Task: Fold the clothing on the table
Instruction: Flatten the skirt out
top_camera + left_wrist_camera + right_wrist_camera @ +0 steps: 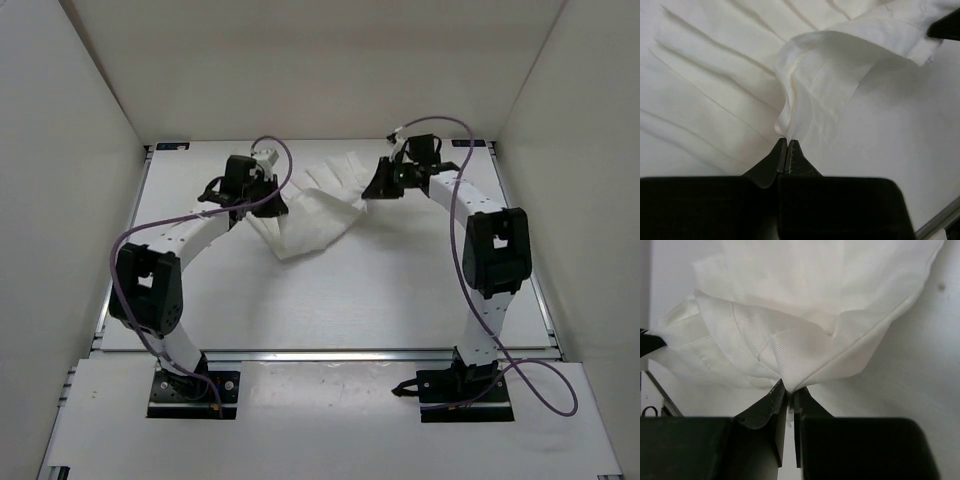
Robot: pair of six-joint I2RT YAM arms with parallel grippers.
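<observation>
The fingers [774, 162] of my left gripper [788, 144] are pressing together on a thin raised hem of the clothing [318, 212], and the right gripper [789, 390] is pinching a bunched fold of it the same way, jaws almost touching with fabric between them. The clothing is lying toward the far middle of the table [400, 300], spanning between the two grippers, pleated and partly doubled over itself. What I am worrying about is how little cloth each pinch is catching: the left is gripping only at its very tips, so a lift or a pull apart is likely to slide the thin fabric out. On the right I am possibly gripping more than one layer, which would drag a crumple into the fold. I am also working near the far wall [320, 70], and I am judging that a high swing risks snagging the purple cables [128, 240].
</observation>
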